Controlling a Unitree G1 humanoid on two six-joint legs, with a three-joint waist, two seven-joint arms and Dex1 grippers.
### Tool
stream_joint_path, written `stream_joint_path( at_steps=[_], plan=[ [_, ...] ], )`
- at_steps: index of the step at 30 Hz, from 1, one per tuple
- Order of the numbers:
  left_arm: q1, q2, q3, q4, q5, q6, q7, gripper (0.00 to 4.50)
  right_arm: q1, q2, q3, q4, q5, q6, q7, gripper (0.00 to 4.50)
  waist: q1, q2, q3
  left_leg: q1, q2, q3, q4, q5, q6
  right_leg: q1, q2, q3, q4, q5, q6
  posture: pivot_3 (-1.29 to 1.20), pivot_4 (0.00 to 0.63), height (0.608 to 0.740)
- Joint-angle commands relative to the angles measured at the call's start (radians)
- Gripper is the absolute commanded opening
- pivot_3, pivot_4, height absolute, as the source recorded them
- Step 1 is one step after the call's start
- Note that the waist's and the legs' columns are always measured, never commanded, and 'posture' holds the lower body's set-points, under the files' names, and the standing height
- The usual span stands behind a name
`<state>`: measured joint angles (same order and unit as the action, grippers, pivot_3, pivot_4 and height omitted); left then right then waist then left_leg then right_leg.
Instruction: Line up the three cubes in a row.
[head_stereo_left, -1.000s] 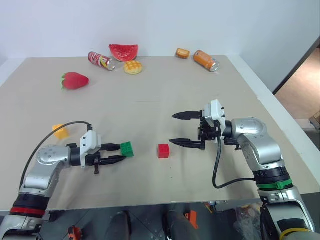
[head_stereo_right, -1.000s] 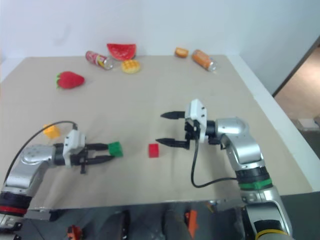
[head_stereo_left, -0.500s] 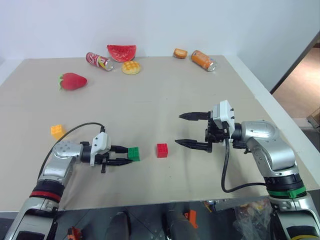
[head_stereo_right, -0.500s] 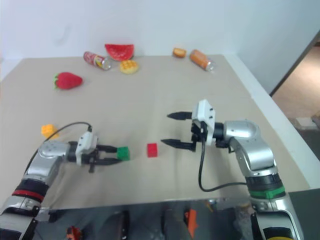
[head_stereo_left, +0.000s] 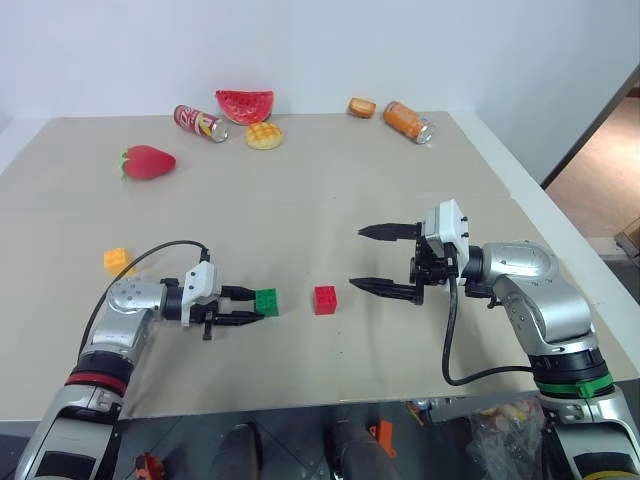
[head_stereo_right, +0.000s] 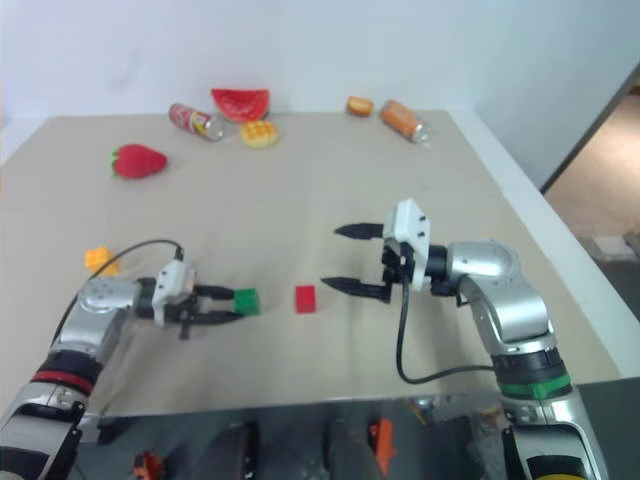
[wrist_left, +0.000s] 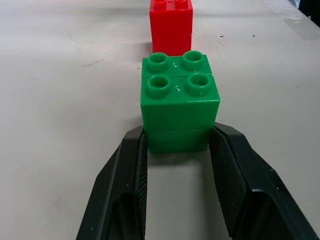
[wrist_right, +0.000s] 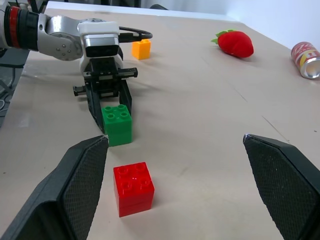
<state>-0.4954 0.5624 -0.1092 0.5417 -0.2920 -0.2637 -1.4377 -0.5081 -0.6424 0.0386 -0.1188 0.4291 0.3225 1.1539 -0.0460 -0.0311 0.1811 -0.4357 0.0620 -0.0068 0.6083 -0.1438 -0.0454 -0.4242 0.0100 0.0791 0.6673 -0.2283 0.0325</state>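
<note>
- Green cube (head_stereo_left: 266, 300), studs up, lower half hidden in left gripper (wrist_left: 177, 142) clamp, in table (head_stereo_left: 300, 200) front half.
- Red cube (head_stereo_left: 325, 300) just beside; orange-yellow cube (head_stereo_left: 116, 260) toward left edge.
- Right gripper (head_stereo_left: 375, 258) spread wide, empty.

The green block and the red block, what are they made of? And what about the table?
The green block looks like hard, shiny plastic: smooth sides, crisp edges, round studs that catch the light. The red block looks the same, glossy with studs on top. The table looks matte, perhaps covered in beige paper or board; I can't tell which.
</note>
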Motion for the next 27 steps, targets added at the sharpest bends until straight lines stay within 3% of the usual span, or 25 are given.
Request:
stream_joint_path(
  at_steps=[1, 2, 3, 7, 8, 17, 23, 27],
  plan=[
    [-0.013, -0.001, 0.011, -0.005, -0.001, 0.037, 0.004, 2.25, -0.014, -0.009, -0.026, -0.025, 0.019, -0.010, 0.001, 4.50, 0.000, 0.000, 0.000, 0.000, 0.000, 0.000, 0.000, 0.000, 0.000, 0.000, 0.000, 0.000, 0.000, 0.000, 0.000, 0.00, 0.150, 0.740],
    [-0.006, 0.000, 0.008, -0.023, -0.009, 0.063, -0.003, 2.33, -0.014, -0.010, -0.027, -0.024, 0.019, -0.011, 0.002, 4.50, 0.000, 0.000, 0.000, 0.000, 0.000, 0.000, 0.000, 0.000, 0.000, 0.000, 0.000, 0.000, 0.000, 0.000, 0.000, 0.00, 0.150, 0.740],
    [0.005, 0.001, 0.006, -0.042, -0.016, 0.075, -0.011, 3.03, -0.014, -0.011, -0.028, -0.022, 0.019, -0.012, 0.002, 4.50, 0.000, 0.000, 0.000, -0.001, 0.000, 0.000, 0.001, 0.000, 0.000, 0.000, 0.000, 0.000, 0.000, 0.000, 0.000, 0.00, 0.150, 0.740],
    [0.040, -0.005, 0.021, -0.101, -0.030, 0.064, -0.008, 4.31, -0.019, -0.011, -0.028, -0.016, 0.019, -0.013, 0.004, 4.50, 0.000, 0.000, 0.000, -0.001, 0.000, 0.000, 0.000, 0.000, 0.000, -0.001, 0.000, 0.000, 0.000, -0.001, 0.001, 0.00, 0.150, 0.740],
    [0.053, 0.002, 0.026, -0.128, -0.047, 0.086, -0.017, 4.44, -0.020, -0.010, -0.026, -0.014, 0.019, -0.013, 0.005, 4.50, 0.000, 0.000, 0.000, -0.001, 0.000, 0.000, -0.001, 0.000, 0.000, -0.001, 0.000, 0.000, 0.000, -0.001, 0.001, 0.00, 0.150, 0.740],
    [0.191, 0.164, 0.151, -0.233, -0.095, 0.119, -0.015, 4.44, -0.034, -0.011, -0.023, -0.006, 0.021, -0.015, 0.016, 4.50, -0.003, 0.000, 0.000, 0.000, 0.001, 0.000, -0.002, 0.000, 0.000, -0.002, 0.001, 0.000, 0.000, -0.002, -0.001, 0.00, 0.150, 0.740],
    [0.253, 0.204, 0.327, -0.202, -0.081, 0.108, 0.183, 4.44, -0.041, 0.000, -0.017, -0.001, 0.023, -0.020, 0.026, 4.50, 0.000, 0.000, 0.000, -0.001, 0.001, 0.001, -0.002, 0.000, 0.000, -0.002, 0.000, 0.000, 0.000, -0.002, -0.001, 0.00, 0.150, 0.740],
    [0.346, 0.200, 0.382, -0.311, -0.099, 0.154, 0.256, 4.44, -0.055, 0.008, -0.009, 0.012, 0.019, -0.024, 0.032, 4.50, -0.001, 0.000, 0.000, -0.001, 0.001, 0.002, -0.003, 0.000, -0.001, -0.003, -0.001, 0.000, -0.001, -0.002, -0.001, 0.00, 0.150, 0.740]
  ],
)
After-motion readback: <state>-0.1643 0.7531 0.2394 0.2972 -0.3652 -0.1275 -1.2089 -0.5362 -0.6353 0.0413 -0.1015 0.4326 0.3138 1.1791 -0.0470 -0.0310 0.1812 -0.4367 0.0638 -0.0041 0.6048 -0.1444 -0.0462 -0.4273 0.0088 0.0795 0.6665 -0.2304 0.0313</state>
